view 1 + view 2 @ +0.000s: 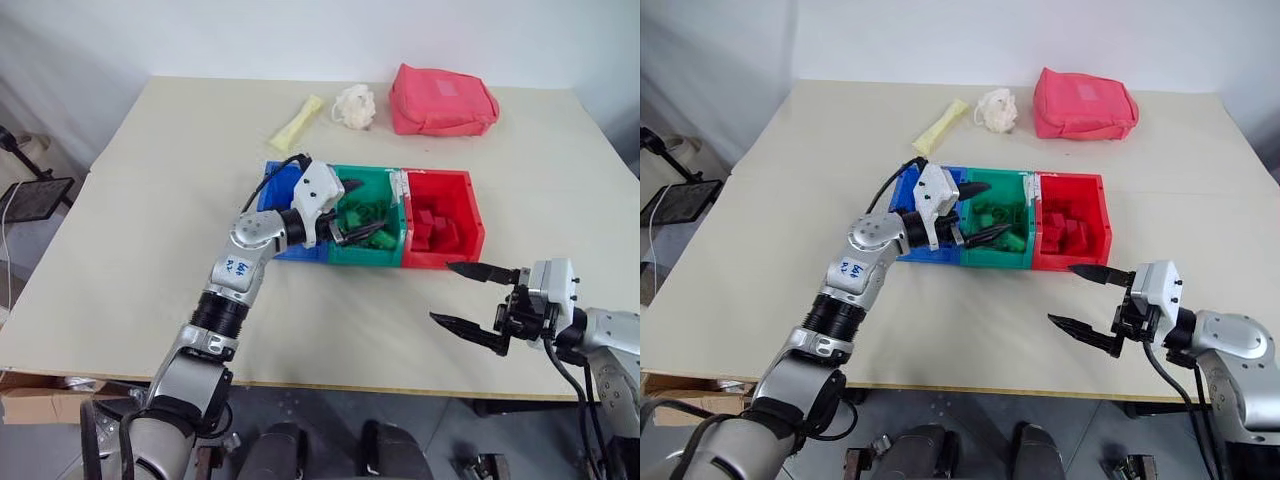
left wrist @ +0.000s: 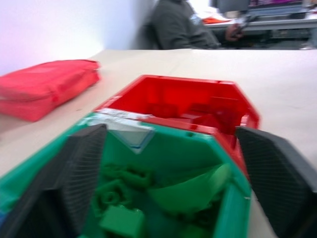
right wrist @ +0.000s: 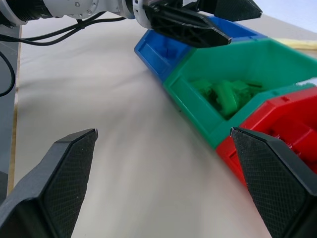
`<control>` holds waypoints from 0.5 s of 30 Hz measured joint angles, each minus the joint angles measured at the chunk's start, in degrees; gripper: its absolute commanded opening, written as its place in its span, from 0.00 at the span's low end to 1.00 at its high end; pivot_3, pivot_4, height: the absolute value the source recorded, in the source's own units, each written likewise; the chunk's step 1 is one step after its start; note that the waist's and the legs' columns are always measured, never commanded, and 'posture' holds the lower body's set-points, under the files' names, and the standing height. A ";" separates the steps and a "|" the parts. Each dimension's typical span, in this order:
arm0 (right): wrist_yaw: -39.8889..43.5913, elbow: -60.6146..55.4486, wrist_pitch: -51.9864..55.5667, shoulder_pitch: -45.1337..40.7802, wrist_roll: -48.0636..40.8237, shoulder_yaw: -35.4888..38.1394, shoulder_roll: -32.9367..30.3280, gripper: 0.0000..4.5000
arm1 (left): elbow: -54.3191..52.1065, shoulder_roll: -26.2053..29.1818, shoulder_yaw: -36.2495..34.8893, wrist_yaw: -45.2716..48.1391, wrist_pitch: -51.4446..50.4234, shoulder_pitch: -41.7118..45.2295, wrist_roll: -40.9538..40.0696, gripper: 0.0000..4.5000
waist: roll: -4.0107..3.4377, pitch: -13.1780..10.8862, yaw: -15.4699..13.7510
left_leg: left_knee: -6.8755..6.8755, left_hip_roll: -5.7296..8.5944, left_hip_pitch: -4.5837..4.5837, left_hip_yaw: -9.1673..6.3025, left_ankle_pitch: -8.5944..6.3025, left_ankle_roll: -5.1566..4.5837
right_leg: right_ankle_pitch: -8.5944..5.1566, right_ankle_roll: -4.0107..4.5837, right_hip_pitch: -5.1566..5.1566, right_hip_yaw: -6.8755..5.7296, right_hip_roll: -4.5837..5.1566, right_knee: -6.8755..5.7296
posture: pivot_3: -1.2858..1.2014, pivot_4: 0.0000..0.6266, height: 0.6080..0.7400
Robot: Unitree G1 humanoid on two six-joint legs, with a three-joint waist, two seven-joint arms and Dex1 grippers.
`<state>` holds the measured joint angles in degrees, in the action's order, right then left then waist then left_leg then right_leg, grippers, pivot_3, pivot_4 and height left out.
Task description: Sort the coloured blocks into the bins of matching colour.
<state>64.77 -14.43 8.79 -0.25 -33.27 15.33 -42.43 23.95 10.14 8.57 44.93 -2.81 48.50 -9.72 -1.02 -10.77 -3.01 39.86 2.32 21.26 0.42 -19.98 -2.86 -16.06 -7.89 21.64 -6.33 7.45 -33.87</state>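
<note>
Hands first: the left hand (image 1: 350,212) hangs over the green bin (image 1: 392,252), its two black fingers spread wide with nothing between them. Its wrist view looks down between those fingers into the green bin, where several green blocks (image 2: 121,206) lie in a loose heap.

Left to right across the pale worktop (image 1: 150,250), the three joined bins sit in a row near the middle: the blue bin (image 1: 275,185), largely covered by the left arm, then the green one, then the red bin (image 1: 470,215) with red blocks (image 1: 432,228) piled inside. What the blue bin contains cannot be told. A blue handwritten mark shows on the left forearm, but it is too small to read.

Along the far edge lie a pale yellow stick (image 1: 297,122), a white fluffy ball (image 1: 353,106) just beside it, and a red fabric pouch (image 1: 442,101) further right, all well apart from the bins.

At the right, the right hand (image 1: 472,297) hovers above the worktop near the front corner of the red bin, fingers wide apart and empty, pointing toward the bins.

The left wrist view adds a seated person (image 2: 183,25) in a grey top at a desk beyond the worktop. The right wrist view shows the near walls of all three bins, the green blocks, and the left hand's fingers poised above the blue and green bins.
</note>
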 measured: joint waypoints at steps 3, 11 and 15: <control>-0.80 -0.63 0.02 0.13 -0.01 0.46 0.00 1.00 | 1.22 0.05 -0.15 0.90 0.43 0.54 0.01 0.99 | 0.00 0.00 0.04 | 0.02 -0.01 -0.01 0.01 0.00 -0.01 | 0.00 0.00 0.00 0.02 -0.01 -0.01 | 0.52 0.24 1.00; -0.87 -0.59 0.09 -0.72 -0.04 0.77 -0.06 1.00 | -5.62 8.41 -3.65 6.76 -4.37 -2.75 -3.73 0.99 | -0.01 0.00 0.40 | 0.00 -0.05 -0.03 0.00 0.00 0.00 | 0.00 0.00 0.04 0.06 0.00 -0.06 | 0.52 0.24 1.00; -0.89 1.97 0.51 -3.83 0.07 0.80 -0.49 1.00 | -14.18 20.14 -7.72 14.54 -11.79 -12.04 -9.14 0.99 | -0.01 0.00 1.69 | -0.10 -0.09 -0.08 -0.09 0.00 0.02 | -0.02 0.05 0.06 0.19 0.00 -0.09 | 0.52 0.24 1.00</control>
<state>63.88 -12.45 9.30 -4.08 -33.20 16.13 -42.92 9.77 30.28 0.85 59.47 -14.60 36.46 -18.87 -1.02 -10.77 -1.33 39.76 2.22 21.18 0.34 -19.98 -2.85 -16.08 -7.85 21.70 -6.13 7.45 -33.96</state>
